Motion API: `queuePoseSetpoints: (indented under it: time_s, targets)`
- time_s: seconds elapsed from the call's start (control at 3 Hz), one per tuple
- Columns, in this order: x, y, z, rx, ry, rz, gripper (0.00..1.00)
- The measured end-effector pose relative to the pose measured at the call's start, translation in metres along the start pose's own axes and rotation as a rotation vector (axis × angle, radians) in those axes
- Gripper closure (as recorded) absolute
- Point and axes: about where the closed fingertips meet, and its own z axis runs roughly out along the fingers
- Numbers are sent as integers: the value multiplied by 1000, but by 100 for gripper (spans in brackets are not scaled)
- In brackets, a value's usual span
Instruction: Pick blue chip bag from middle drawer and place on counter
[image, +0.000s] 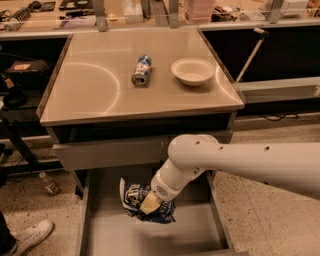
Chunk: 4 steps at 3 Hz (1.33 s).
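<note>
The crumpled dark navy foil blue chip bag (134, 196) sits right at the end effector (150, 204), which appears pinched onto the bag's upper middle, one tan pad pressed into the foil. The bag is inside the wide grey metal middle drawer (150, 239), near its centre, and I cannot tell whether its underside touches the floor. Its long axis runs roughly left to right across the drawer.

What the coming move turns on, as I judge it: the glossy beige-tan surface (90, 95) lies above and beyond the end effector, with its front edge and a shut grey drawer front (110, 152) overhanging in between. So the bag likely has to come out toward the camera first, then up and over.

Count: one bag, one arm, one open drawer. On the surface lie one small blue-and-white can (141, 70) on its side and one shallow white bowl (192, 71), near each other
</note>
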Motion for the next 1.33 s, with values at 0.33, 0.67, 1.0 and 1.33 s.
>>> queuePoseSetpoints:
  time_s: [0.33,0.67,1.0,1.33]
  targets:
    - [-3,0,-6,21,-6,-8,100]
    - [-19,1,-44,71,-23,-23,100]
    - [-38,0,-102,145,-38,-21,100]
    - [-59,6,-176,229,-39,-49,100]
